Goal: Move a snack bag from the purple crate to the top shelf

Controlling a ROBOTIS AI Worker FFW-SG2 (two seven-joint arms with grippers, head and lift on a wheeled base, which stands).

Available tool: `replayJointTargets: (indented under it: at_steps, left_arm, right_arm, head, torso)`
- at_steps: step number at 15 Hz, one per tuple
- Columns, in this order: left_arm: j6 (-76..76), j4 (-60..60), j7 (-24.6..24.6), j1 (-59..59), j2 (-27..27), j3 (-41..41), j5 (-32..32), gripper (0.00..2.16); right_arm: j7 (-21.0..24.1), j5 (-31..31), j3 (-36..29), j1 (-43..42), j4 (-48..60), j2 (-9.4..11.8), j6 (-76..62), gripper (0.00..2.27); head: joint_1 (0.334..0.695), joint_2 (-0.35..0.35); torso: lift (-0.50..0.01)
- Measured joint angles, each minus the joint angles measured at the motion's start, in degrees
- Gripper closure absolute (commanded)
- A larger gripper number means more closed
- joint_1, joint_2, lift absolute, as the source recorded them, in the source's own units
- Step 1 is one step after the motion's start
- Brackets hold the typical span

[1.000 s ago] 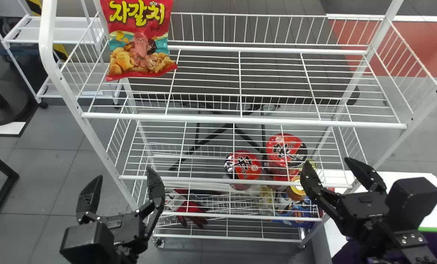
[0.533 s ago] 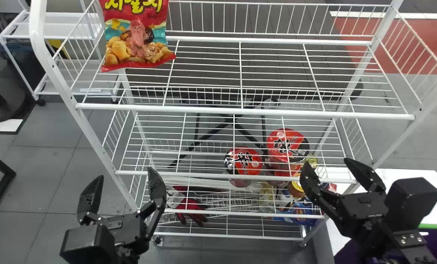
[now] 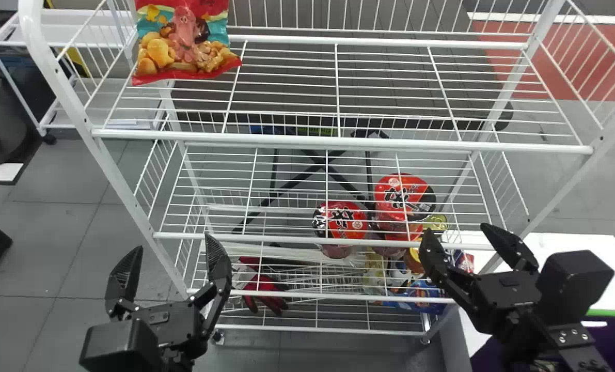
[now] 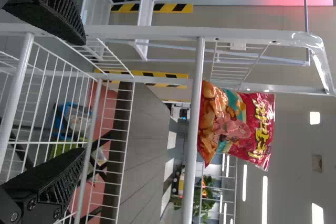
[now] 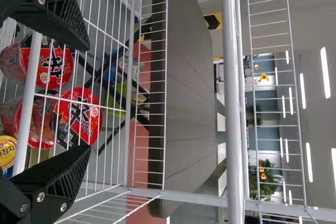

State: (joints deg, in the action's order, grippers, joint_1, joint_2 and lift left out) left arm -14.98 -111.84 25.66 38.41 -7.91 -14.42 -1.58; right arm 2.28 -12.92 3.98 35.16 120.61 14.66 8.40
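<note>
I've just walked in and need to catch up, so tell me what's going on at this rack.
Nothing is being handled right now. The snack bag sits on the top shelf of the white wire rack, toward the robot's left end. The robot's left pincer and right pincer are open and empty, lower than that shelf. Cup noodles sit lower in the rack. The bag looks to be where the task wants it.

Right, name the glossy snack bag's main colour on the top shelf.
The bag is mainly red, with a teal band; clearest in the left wrist view.
</note>
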Motion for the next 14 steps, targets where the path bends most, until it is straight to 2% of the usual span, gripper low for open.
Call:
replayJointTargets:
  at_steps: [14]
  left_arm:
    - [0.00, 0.16, 0.08, -0.01, 0.02, -0.25, 0.00, 0.09]
  right_arm:
    - [-0.09, 0.09, -0.01, -0.08, -0.12, 0.22, -0.06, 0.16]
  head:
    - [0.695, -0.018]
  torso:
    - [-0.276]
